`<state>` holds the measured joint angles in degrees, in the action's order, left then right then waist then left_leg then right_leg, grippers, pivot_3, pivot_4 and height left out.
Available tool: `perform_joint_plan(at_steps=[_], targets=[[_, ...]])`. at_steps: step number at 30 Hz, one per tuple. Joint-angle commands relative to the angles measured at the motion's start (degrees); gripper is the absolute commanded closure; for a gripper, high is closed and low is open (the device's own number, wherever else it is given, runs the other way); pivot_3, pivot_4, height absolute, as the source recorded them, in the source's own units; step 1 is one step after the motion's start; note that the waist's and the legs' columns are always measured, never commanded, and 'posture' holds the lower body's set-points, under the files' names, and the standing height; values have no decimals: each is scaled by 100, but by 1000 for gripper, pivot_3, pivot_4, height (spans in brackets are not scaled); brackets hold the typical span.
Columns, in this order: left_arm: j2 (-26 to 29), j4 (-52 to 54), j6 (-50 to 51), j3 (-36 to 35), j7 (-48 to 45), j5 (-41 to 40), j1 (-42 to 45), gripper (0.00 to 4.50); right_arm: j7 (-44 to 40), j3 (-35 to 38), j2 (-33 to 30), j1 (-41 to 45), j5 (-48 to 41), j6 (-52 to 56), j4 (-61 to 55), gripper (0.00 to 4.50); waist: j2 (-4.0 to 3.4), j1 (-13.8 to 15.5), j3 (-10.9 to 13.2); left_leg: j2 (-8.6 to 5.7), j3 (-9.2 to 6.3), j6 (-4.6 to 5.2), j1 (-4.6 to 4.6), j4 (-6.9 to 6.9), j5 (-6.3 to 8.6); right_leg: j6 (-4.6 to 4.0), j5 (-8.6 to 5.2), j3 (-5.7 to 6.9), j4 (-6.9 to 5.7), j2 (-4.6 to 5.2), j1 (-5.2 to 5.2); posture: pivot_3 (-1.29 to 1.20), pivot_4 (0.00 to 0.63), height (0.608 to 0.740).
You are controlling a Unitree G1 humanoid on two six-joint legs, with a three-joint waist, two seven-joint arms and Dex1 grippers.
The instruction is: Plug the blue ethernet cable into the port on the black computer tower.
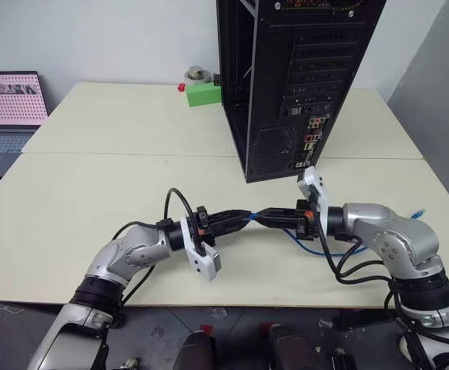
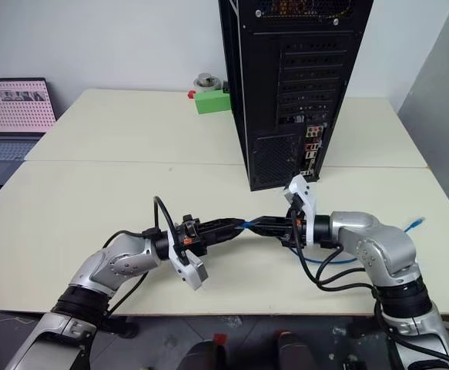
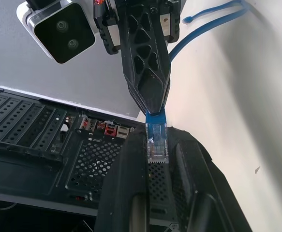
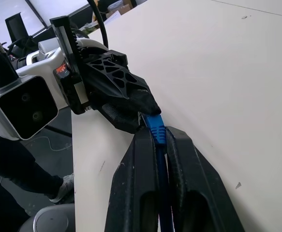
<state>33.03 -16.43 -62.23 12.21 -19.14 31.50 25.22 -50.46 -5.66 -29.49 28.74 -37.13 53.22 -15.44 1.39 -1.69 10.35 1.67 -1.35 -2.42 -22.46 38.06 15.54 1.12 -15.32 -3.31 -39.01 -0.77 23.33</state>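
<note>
- A pale cream surface (image 1: 116, 193) made of two tabletops butted together, with a seam running across between them.
- A small green box (image 1: 203, 93) at the far edge, with a red piece on its left side.
- A round grey object (image 1: 197, 75) just behind the box.
- An open laptop (image 1: 8, 108) at the far left, screen lit.

Two arms, silver-grey rounded metal housings w/ black joint bands. Left gripper (image 2: 236, 226) and right gripper (image 2: 260, 225): matte black fingers, triangular lattice cut-outs, orange-red accents at base. White boxy wrist cam modules, twin dark lenses. Thick black cables loop loose round each forearm.
</note>
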Motion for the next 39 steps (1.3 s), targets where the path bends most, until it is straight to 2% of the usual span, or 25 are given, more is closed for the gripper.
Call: perform_joint_plan(at_steps=[1, 6, 9, 12, 14, 18, 20, 27, 32, 39], targets=[[91, -22, 48, 84, -19, -407, 50, 3364, -71, 48, -63, 125, -87, -36, -89, 4500, 0, 0, 0, 0, 0, 0, 0, 0, 0, 0, 0, 0, 0, 0, 0, 0, 150, 740], [122, 11, 685, 280, -548, -1032, 6, 2417, -81, 97, -149, 105, -94, -28, -128, 4500, 0, -1, 0, 1, -1, 0, -1, 0, 0, 0, 0, 4, 0, 2, 0, 0, 150, 740], [68, 264, 1456, 315, -1037, -1840, -140, 1811, -11, 204, -243, 26, -85, -57, -211, 4500, 0, -4, 0, 1, -1, 0, -4, 1, 0, 0, 0, 8, 0, 2, 0, 0, 150, 740], [-30, 964, 3332, 410, -1935, -3137, -509, 1226, 255, 406, -295, -105, 5, -148, -297, 4500, 0, -10, 0, 5, -2, 0, -4, 0, 0, 0, 0, 10, -1, 2, 0, 0, 150, 740], [-69, 1470, 4397, 406, -2267, -3646, -699, 838, 473, 537, -310, -189, 90, -216, -353, 4500, 0, -12, 0, 6, -6, 0, -7, 0, 0, 0, 0, 15, -1, 3, 0, 0, 150, 740], [-323, 2439, 6115, 248, -2260, -4407, -789, 838, 1283, 931, -237, -397, 461, -486, -495, 4500, 0, -8, 0, 1, -13, 0, -15, 3, 0, 1, -1, 24, 0, 3, 2, 0, 150, 740], [-567, 2727, 6900, 116, -1949, -4575, -628, 838, 1733, 954, -184, -498, 836, -734, -624, 4500, 0, 1, 0, 1, -18, 0, -19, 6, 0, 2, -1, 28, 0, 5, 2, 0, 150, 740], [-1234, 3085, 8678, 17, -1137, -4553, 103, 838, 3882, 913, 858, -327, 2169, -1432, -414, 4500, -1, -33, 0, -8, -14, -1, -12, 2, -1, 2, -2, 22, -1, -13, 2, 0, 150, 740], [-1660, 3059, 8862, 63, -835, -4372, 416, 838, 4600, 978, 1443, -73, 2585, -1714, -20, 4500, -1, -16, 0, -8, -11, -3, -15, 3, -2, 0, -1, 13, -2, -9, 7, 0, 150, 740], [-1960, 2925, 8705, 190, -526, -3930, 532, 838, 4783, 1059, 1681, 324, 2741, -1926, 474, 4500, -1, -16, 0, -11, -5, -3, -14, 2, -2, 0, 0, -26, -2, -5, 11, 0, 150, 740]])
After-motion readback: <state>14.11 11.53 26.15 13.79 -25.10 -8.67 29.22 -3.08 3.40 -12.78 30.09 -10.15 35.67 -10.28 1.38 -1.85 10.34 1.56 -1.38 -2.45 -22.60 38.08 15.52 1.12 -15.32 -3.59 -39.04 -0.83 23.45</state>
